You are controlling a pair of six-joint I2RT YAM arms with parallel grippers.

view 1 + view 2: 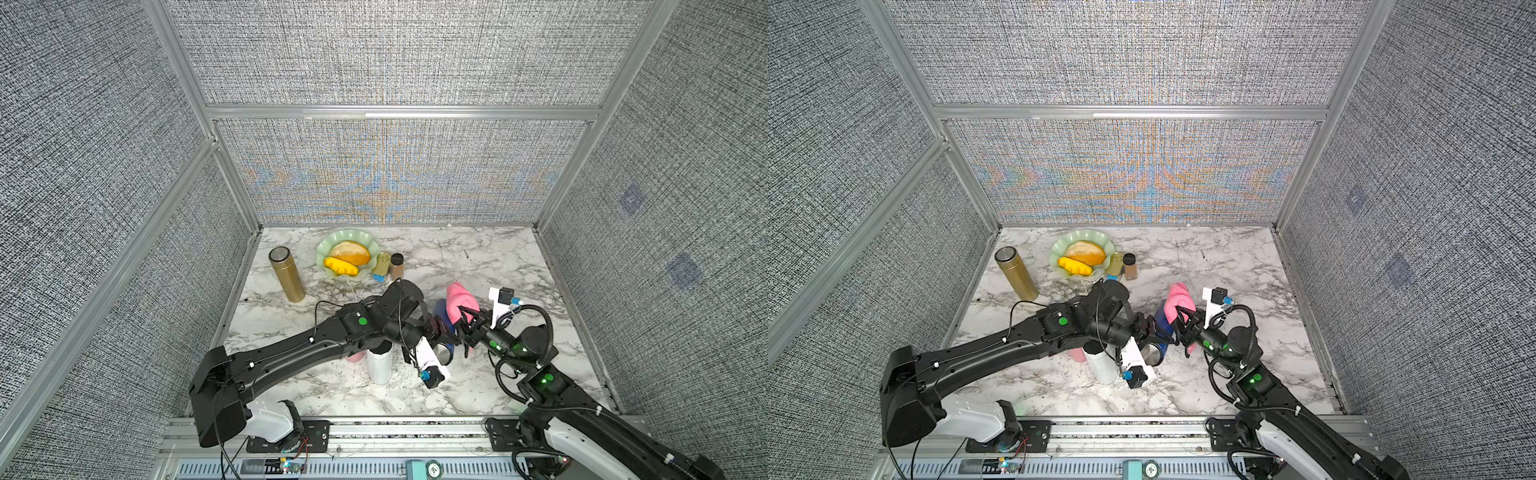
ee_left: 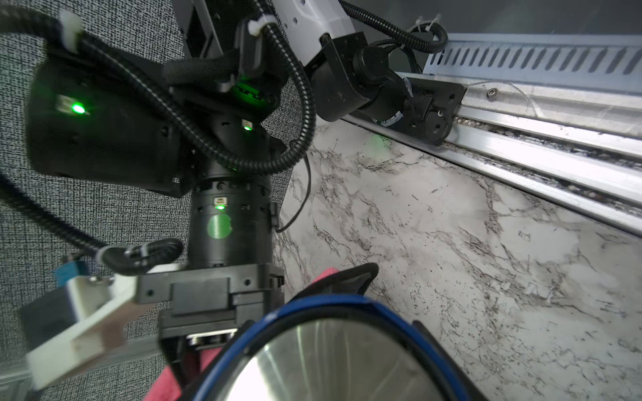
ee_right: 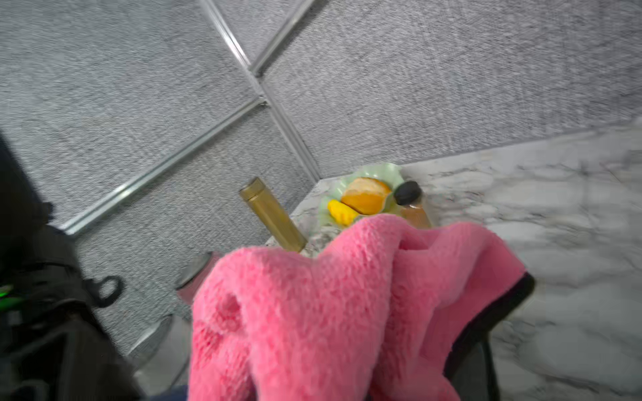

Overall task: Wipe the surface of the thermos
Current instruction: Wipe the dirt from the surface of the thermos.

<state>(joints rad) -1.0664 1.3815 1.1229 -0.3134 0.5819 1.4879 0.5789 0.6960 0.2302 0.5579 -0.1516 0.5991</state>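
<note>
Left gripper (image 1: pixel 444 328) jaws clamp the tilted blue thermos (image 1: pixel 440 311) — right gripper (image 1: pixel 466 321) jaws pinch the pink cloth (image 1: pixel 458 298), which lies against the thermos just beside them.

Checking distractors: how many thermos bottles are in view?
4. Gold thermos upright at back left; white thermos under the left arm; pink thermos mostly hidden beside it; blue thermos in the left hand. Others may be hidden.
</note>
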